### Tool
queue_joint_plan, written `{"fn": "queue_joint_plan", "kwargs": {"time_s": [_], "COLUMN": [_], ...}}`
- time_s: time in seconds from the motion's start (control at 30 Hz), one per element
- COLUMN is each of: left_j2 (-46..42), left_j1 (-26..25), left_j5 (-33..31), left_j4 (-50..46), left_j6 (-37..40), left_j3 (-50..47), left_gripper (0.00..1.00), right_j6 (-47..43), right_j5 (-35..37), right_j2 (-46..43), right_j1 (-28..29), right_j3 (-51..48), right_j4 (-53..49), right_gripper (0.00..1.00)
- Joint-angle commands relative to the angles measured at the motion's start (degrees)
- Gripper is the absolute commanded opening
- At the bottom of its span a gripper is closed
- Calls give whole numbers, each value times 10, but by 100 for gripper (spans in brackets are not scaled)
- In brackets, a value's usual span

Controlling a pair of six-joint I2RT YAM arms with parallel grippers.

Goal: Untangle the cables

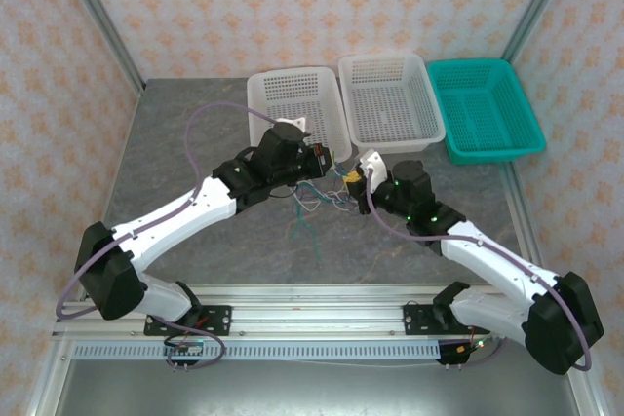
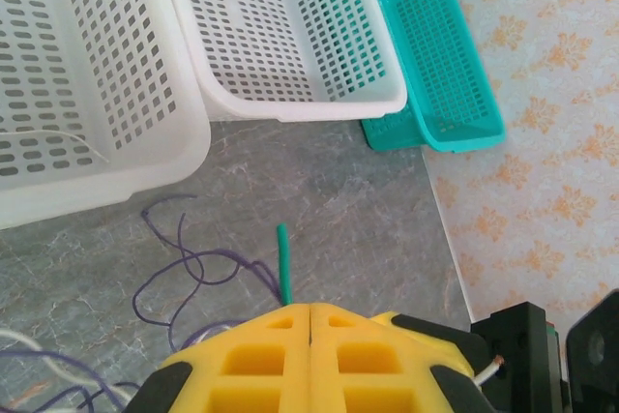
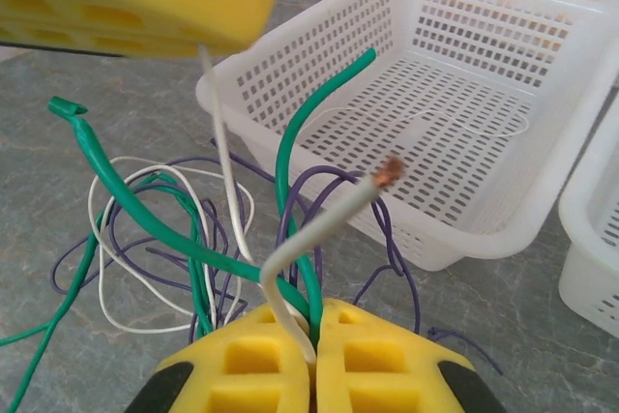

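The cables (image 1: 314, 204) lie in a loose tangle of green, white and purple strands on the grey table between the two arms. My left gripper (image 2: 309, 307) is shut, with a white cable held between its yellow fingers. Purple cables (image 2: 184, 273) loop on the table just beyond it. My right gripper (image 3: 314, 305) is shut on a white cable (image 3: 319, 220) with a bare copper tip and on green cables (image 3: 290, 152). In the top view the left gripper (image 1: 327, 156) and the right gripper (image 1: 359, 188) are close together over the tangle.
Two white baskets (image 1: 292, 72) (image 1: 385, 56) and a teal basket (image 1: 473, 62) stand in a row at the back of the table. A thin white wire (image 3: 435, 118) lies inside the left white basket. Patterned walls enclose the table.
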Motion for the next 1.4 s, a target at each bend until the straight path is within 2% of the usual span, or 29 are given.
{"fn": "queue_joint_plan", "kwargs": {"time_s": [0.0, 0.1, 0.13, 0.27, 0.37, 0.5, 0.67, 0.73, 0.83, 0.9, 1.07, 1.17, 1.23, 1.37], "left_j2": [-43, -83, -95, -147, -186, -231, -252, -248, -236, -232, -256, -267, -267, -268], "left_j1": [11, 23, 28, 38, 41, 42, 42, 42, 42, 42, 42, 42, 42, 42], "left_j5": [-19, -34, -40, -75, -99, -128, -138, -126, -107, -109, -155, -143, -142, -141], "left_j4": [3, -16, -26, -71, -101, -129, -147, -142, -149, -166, -189, -167, -170, -176], "left_j6": [-11, -12, -12, -8, -4, 0, -2, -5, -6, -9, -23, -22, -17, -15], "left_j3": [-12, -18, -16, -16, -16, -16, -20, -25, -35, -55, -121, -136, -131, -130], "left_gripper": [0, 0, 0, 0, 0, 0, 0, 0, 0, 0, 0, 0, 0, 0], "right_j6": [74, 201, 236, 348, 420, 467, 472, 447, 434, 435, 442, 471, 496, 471], "right_j5": [105, 240, 260, 291, 313, 310, 278, 224, 105, 52, 18, -50, -62, -23], "right_j2": [-6, 16, 22, 45, 56, 66, 66, 56, 17, -16, -22, 0, 19, 82], "right_j1": [3, 0, -6, -39, -70, -109, -127, -126, -126, -114, -40, 14, 53, 144], "right_j3": [-26, -58, -67, -107, -112, -114, -110, -108, -114, -106, -35, -34, -40, -26], "right_j4": [50, 58, 55, 42, -13, -55, -68, -56, -20, -24, -122, -46, 28, 117], "right_gripper": [11, 12, 12, 14, 20, 20, 20, 23, 33, 36, 39, 41, 47, 55]}}
